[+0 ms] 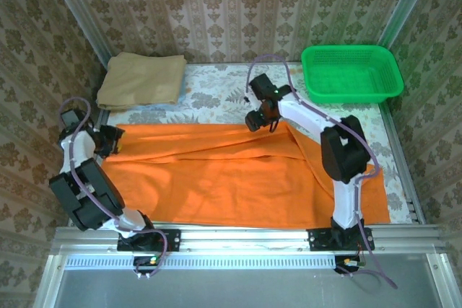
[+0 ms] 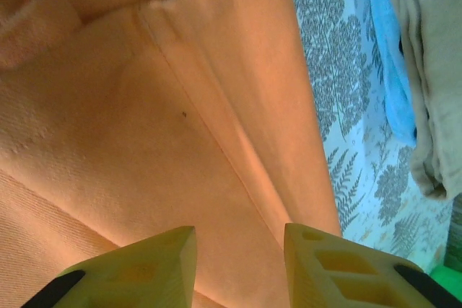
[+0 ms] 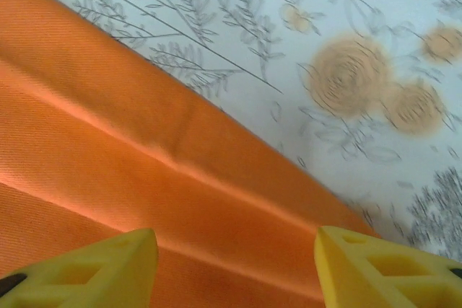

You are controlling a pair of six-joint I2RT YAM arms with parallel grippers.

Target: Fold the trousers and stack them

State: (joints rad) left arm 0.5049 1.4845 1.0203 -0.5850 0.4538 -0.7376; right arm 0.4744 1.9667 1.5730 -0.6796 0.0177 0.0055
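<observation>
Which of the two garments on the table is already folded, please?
The beige one at the far left corner, a neat rectangle; the orange trousers lie spread wide across the table.

Lab test booth w/ alu frame (image 1: 245,234), wallpaper-print walls (image 1: 238,5).

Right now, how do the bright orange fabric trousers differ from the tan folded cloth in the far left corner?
The bright orange fabric trousers lie spread wide; the tan folded cloth sits as a compact bundle. The trousers cover far more table than the cloth. The trousers are vivid, the cloth dull. Both are soft fabric on the table.
</observation>
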